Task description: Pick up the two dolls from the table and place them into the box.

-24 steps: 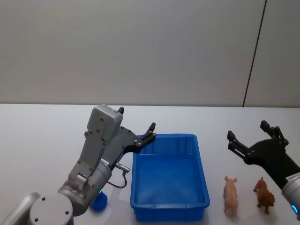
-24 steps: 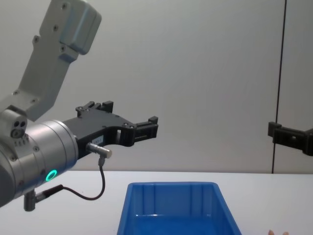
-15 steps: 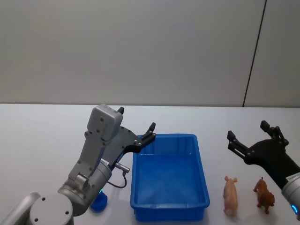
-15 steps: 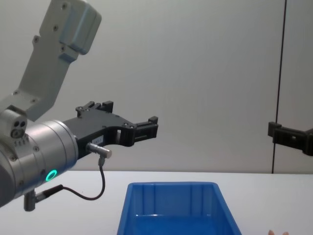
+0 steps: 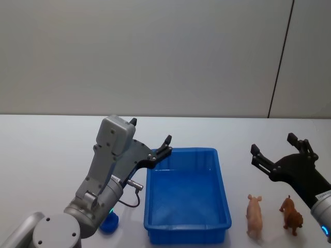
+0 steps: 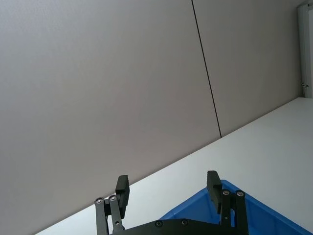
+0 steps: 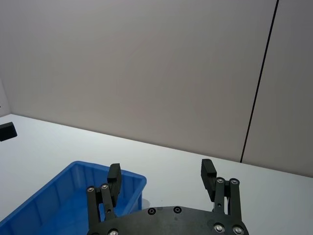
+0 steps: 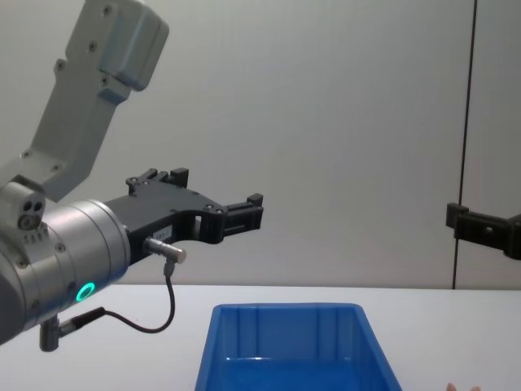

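Dolls are standing on white desk [image 5: 46,155] right of bright blue plastic box [image 5: 186,151]: pale pinkish doll [image 5: 254,215], reddish-brown lumpy doll [image 5: 291,214] | left pincer [image 5: 150,130] is hovering open, empty, at box's far-left rim | right pincer [image 5: 273,143] likewise beyond dolls.

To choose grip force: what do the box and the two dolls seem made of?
Box: likely hard plastic, glossy; its smooth walls reflect light. Pink doll and brown doll: probably plastic or rubber, matte, judging by their one-colour moulded shapes; too small to be sure.

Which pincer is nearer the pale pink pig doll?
Right. The right pincer hovers open just above and behind the pig doll; the left pincer hangs beyond the box, at its far-left corner.
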`<control>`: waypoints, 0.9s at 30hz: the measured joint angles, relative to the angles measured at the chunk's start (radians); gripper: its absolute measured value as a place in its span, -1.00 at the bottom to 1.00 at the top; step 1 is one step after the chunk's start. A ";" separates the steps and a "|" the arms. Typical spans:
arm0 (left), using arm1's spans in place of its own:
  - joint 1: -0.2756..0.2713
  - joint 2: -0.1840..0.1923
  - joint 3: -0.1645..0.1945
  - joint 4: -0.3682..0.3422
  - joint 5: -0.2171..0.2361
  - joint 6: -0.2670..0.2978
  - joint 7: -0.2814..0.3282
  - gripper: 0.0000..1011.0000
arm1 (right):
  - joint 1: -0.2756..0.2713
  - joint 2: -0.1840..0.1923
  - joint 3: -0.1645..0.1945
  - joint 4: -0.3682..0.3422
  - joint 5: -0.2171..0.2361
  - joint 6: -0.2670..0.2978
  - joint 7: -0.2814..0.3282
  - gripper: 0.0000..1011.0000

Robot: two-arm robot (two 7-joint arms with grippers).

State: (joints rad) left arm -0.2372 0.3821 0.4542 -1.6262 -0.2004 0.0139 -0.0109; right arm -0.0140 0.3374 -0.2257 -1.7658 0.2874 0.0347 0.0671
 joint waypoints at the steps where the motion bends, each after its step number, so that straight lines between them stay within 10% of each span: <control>1: 0.000 0.000 0.000 0.000 0.000 0.000 0.000 0.98 | 0.000 0.000 0.000 0.001 0.000 0.001 0.000 0.98; 27: 0.000 0.000 0.000 0.000 0.000 0.000 0.000 0.98 | -0.034 0.058 0.043 0.040 0.033 0.186 0.004 0.98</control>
State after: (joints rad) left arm -0.2372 0.3821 0.4543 -1.6262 -0.2004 0.0138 -0.0109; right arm -0.0476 0.3954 -0.1827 -1.7257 0.3201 0.2210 0.0714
